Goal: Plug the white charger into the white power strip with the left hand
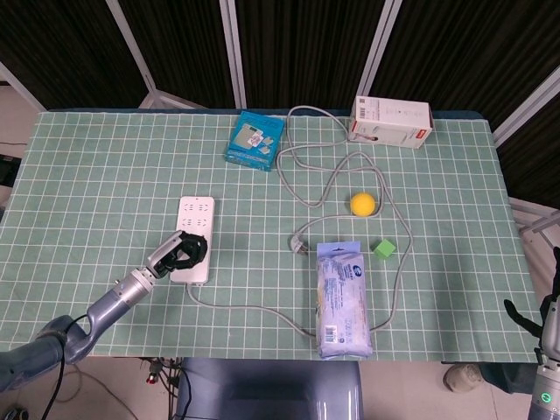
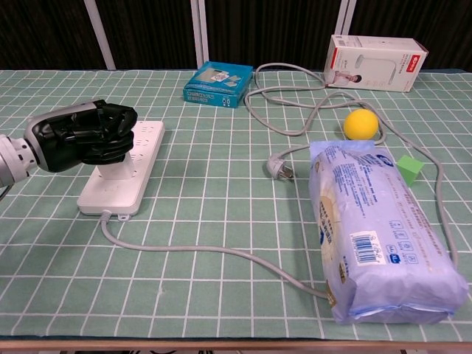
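Counter (image 1: 105,175): green checked cloth.
Left hand (image 2: 81,136): I press charger (image 2: 118,168) down on strip (image 2: 144,140).
Right hand (image 1: 549,315): open and empty.

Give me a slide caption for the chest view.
Left hand presses the white charger down on the white power strip.

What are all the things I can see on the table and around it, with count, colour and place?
power strip: one, white, left part of the table
charger: one, white, standing on the power strip
cable: one, grey, looping to a loose plug
ball: one, yellow, right of centre
cube: one, green, beside the packet
packet: one, pale blue, near right
blue box: one, far centre
white box: one, far right
left hand: presses down on the charger
right hand: off the table's right corner
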`<state>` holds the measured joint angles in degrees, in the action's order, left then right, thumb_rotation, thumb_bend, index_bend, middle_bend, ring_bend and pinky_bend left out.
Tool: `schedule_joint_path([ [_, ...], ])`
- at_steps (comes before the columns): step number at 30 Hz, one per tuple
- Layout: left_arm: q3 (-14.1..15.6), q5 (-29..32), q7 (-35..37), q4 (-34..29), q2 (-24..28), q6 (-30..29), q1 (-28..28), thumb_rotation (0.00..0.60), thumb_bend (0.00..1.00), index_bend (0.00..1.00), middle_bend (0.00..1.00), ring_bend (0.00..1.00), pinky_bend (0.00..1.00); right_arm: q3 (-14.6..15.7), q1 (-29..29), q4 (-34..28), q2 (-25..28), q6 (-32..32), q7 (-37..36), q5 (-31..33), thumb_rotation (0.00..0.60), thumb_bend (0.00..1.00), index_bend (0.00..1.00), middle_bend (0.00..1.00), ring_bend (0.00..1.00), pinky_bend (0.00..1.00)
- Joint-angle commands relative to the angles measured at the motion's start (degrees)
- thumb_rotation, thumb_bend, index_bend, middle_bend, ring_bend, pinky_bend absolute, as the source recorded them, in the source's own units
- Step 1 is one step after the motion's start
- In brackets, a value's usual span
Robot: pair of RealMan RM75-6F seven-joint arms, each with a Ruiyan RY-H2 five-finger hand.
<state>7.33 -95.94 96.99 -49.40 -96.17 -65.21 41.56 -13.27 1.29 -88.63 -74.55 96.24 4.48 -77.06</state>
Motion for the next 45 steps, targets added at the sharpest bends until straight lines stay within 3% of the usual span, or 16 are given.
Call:
schedule_joint_path([
  [1, 0.0, 0.0, -0.1, 0.1, -0.1, 0.0, 0.0, 0.600, 1.00, 0.88, 0.92, 0.81, 0.99, 0.0, 0.1, 0.1, 0.0, 0.0, -0.1, 0.0, 0.600, 0.13, 0.01, 0.00, 0.00, 0.00],
  [7, -0.8, -0.4, -0.7, -1.7, 1.1, -2.0, 0.3, 0.600, 1.00, 0.88, 0.92, 0.81, 0.99, -0.1, 0.0, 0.1, 0.0, 0.1, 0.0, 0.1, 0.600, 0.13, 0.01, 0.00, 0.00, 0.00],
  [12, -3.0, -1.2, -4.7, -7.8, 5.3, -7.2, 0.8, 0.600, 1.00, 0.88, 0.92, 0.81, 0.99, -0.1, 0.0, 0.0, -0.1, 0.1, 0.2, 0.0, 0.600, 0.13, 0.01, 0.00, 0.00, 0.00],
  [16, -5.5, -0.5, -11.7, -15.6, 10.5, -11.0, 0.3, 0.600, 0.99, 0.88, 0.92, 0.81, 0.98, 0.0, 0.1, 0.0, 0.0, 0.1, 0.0, -0.1, 0.600, 0.13, 0.01, 0.00, 0.00, 0.00],
  [19, -7.8, 1.5, -20.2, -21.5, 14.3, -13.3, -1.0, 0.600, 0.93, 0.86, 0.88, 0.76, 0.91, 0.0, 0.1, 0.0, 0.1, 0.2, 0.0, -0.1, 0.600, 0.13, 0.01, 0.00, 0.00, 0.00],
  [22, -10.3, 4.2, -35.8, -26.3, 16.7, -15.6, -3.1, 0.600, 0.79, 0.73, 0.74, 0.61, 0.73, 0.1, 0.1, 0.0, 0.0, 0.1, 0.1, -0.2, 0.600, 0.13, 0.01, 0.00, 0.00, 0.00],
  [24, -11.2, 5.6, -49.6, -28.8, 18.1, -16.7, -4.5, 0.600, 0.62, 0.54, 0.53, 0.42, 0.52, 0.3, 0.0, 0.0, 0.0, 0.1, 0.2, -0.4, 0.600, 0.13, 0.01, 0.00, 0.00, 0.00],
  [27, -10.6, 8.9, -73.0, -35.4, 22.0, -15.2, -6.6, 0.600, 0.39, 0.39, 0.27, 0.15, 0.28, 0.5, 0.0, 0.1, 0.1, -0.1, 0.3, -0.8, 0.600, 0.13, 0.01, 0.00, 0.00, 0.00],
  [29, -9.2, 12.4, -88.8, -42.1, 25.4, -15.2, -9.5, 0.600, 0.31, 0.34, 0.18, 0.06, 0.21, 0.8, -0.1, 0.1, 0.2, -0.3, 0.2, -1.1, 0.600, 0.13, 0.01, 0.00, 0.00, 0.00],
  [32, -7.7, 15.7, -107.1, -49.1, 27.8, -19.7, -14.1, 0.600, 0.30, 0.34, 0.15, 0.03, 0.17, 1.4, -0.2, 0.2, 0.8, -0.6, 0.0, -2.2, 0.600, 0.13, 0.01, 0.00, 0.00, 0.00],
  [35, -6.0, 15.4, -109.9, -51.3, 27.6, -23.8, -18.3, 0.600, 0.29, 0.32, 0.13, 0.02, 0.15, 2.1, -0.2, 0.3, 1.3, -0.7, -0.7, -3.4, 0.600, 0.13, 0.01, 0.00, 0.00, 0.00],
  [39, -3.7, 17.4, -109.1, -51.0, 28.9, -24.7, -22.8, 0.600, 0.29, 0.28, 0.11, 0.00, 0.12, 2.8, -0.4, 0.4, 2.0, -1.2, -1.3, -4.5, 0.600, 0.13, 0.01, 0.00, 0.00, 0.00],
  [45, -3.5, 18.0, -103.3, -47.7, 28.7, -26.3, -27.3, 0.600, 0.29, 0.26, 0.08, 0.00, 0.11, 3.8, -0.6, 0.5, 3.3, -2.6, -2.2, -5.5, 0.600, 0.13, 0.01, 0.00, 0.00, 0.00],
])
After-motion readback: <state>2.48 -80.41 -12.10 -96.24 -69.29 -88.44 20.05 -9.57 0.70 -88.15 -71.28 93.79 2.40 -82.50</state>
